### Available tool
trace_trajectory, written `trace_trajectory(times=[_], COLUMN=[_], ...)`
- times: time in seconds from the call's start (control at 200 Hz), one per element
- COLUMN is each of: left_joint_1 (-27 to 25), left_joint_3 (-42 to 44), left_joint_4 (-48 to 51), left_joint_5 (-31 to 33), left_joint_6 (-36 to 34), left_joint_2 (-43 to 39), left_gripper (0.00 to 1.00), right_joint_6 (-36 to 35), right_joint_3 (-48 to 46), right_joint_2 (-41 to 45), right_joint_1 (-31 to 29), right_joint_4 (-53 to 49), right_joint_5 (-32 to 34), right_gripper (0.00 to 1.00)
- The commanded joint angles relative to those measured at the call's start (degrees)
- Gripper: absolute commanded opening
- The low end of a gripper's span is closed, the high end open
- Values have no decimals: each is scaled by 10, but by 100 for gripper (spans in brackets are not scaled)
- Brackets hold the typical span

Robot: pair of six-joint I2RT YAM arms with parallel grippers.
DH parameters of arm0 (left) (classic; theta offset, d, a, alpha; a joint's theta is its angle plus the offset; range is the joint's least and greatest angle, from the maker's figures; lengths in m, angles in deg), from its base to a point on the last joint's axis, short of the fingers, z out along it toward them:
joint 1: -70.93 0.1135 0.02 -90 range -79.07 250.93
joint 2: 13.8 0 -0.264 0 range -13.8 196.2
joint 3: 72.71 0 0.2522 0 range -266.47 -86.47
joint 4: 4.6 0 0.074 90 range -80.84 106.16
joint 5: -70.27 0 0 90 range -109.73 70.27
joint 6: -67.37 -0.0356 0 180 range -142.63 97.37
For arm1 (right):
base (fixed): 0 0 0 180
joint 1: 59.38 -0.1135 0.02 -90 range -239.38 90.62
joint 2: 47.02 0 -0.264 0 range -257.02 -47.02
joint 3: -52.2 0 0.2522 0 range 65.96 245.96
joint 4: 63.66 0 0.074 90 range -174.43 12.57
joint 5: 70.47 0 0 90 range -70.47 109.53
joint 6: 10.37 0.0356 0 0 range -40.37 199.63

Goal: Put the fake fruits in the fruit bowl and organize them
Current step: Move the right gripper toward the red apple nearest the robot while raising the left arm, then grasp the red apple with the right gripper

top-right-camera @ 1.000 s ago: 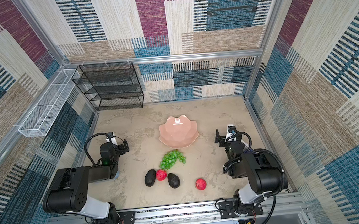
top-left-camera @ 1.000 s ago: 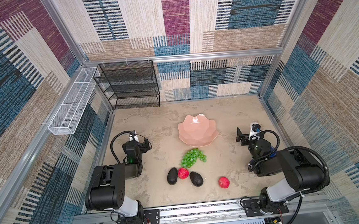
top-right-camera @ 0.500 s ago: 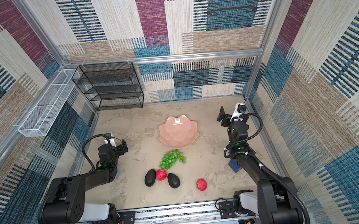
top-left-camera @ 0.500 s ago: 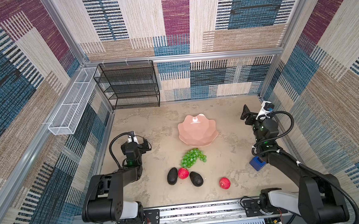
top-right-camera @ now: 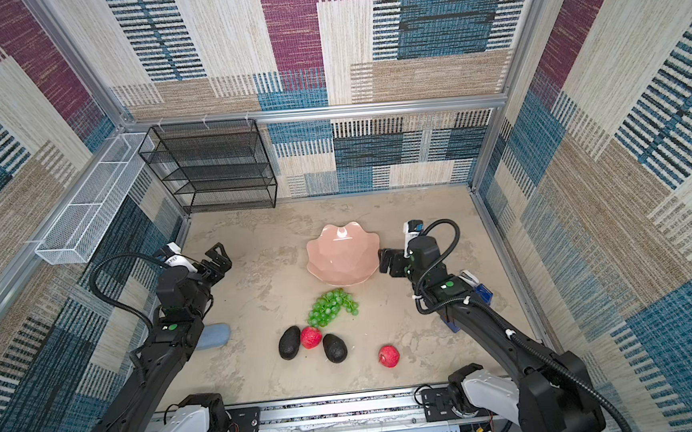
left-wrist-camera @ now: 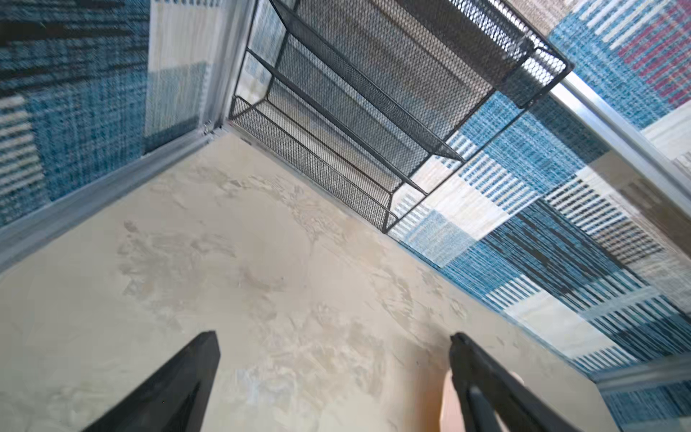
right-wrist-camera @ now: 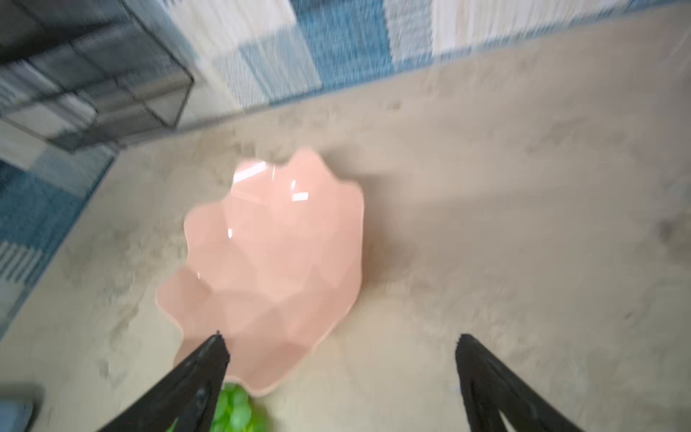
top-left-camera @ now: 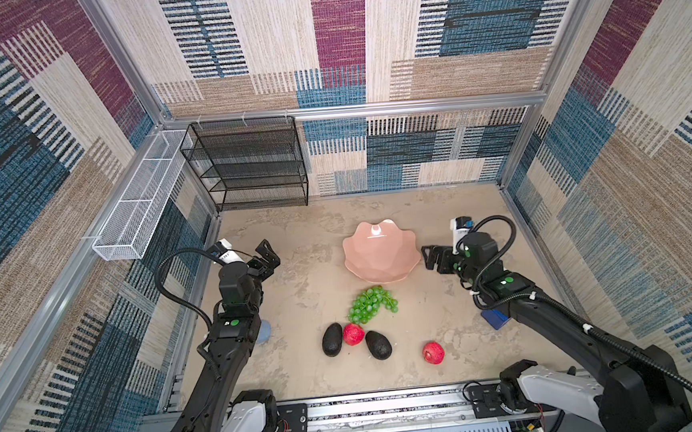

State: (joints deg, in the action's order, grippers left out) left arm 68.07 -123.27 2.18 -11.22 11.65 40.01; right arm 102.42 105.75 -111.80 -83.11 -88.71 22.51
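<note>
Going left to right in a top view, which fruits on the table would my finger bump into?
Avocado → strawberry → second avocado → lone strawberry. The grapes sit behind the middle ones, so they have no clear turn.

A robot test cell in a lab, not a lived-in room; an aluminium frame [top-left-camera: 353, 110] boxes in a small beige tabletop [top-left-camera: 316, 235]; patchwork woven panels [top-left-camera: 489, 27] serve as its walls; two black robot arms [top-left-camera: 221, 359] rise from a metal rail [top-left-camera: 391, 405] along the lower edge of both top views; fake fruits [top-left-camera: 371, 305] lie mid-frame like staged props; a black mesh rack [top-left-camera: 249, 165] and a white wire basket [top-left-camera: 139, 206] sit upper left.
</note>
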Motion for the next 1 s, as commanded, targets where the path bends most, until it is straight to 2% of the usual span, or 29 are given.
trace_trajectory(times=[0.0, 0.125, 0.225, 0.491, 0.621, 0.756, 0.992], left_joint_1=[1, 1, 1, 1, 1, 1, 1], left_joint_3=[-44, -48, -36, -32, -28, -24, -17], left_joint_4=[147, 176, 183, 197, 193, 186, 178], left_joint_5=[-77, -114, -116, -118, -120, -119, -119], left_joint_6=[3, 0, 0, -12, -12, -11, -9], left_joint_2=[1, -12, -30, -46, -48, -45, -42], left_gripper=[99, 99, 99, 99, 99, 99, 99], right_joint_6=[83, 162, 220, 337, 376, 414, 444], right_joint_3=[-14, -34, -38, -47, -48, -60, -73], right_joint_2=[-8, -3, 1, -20, -23, -10, -25], right_joint_1=[-75, -152, -215, -334, -361, -388, -410], right_joint_4=[-170, -212, -226, -272, -316, -330, -292], right_joint_5=[43, 60, 59, 51, 68, 56, 55], right_gripper=[96, 96, 96, 96, 97, 97, 85])
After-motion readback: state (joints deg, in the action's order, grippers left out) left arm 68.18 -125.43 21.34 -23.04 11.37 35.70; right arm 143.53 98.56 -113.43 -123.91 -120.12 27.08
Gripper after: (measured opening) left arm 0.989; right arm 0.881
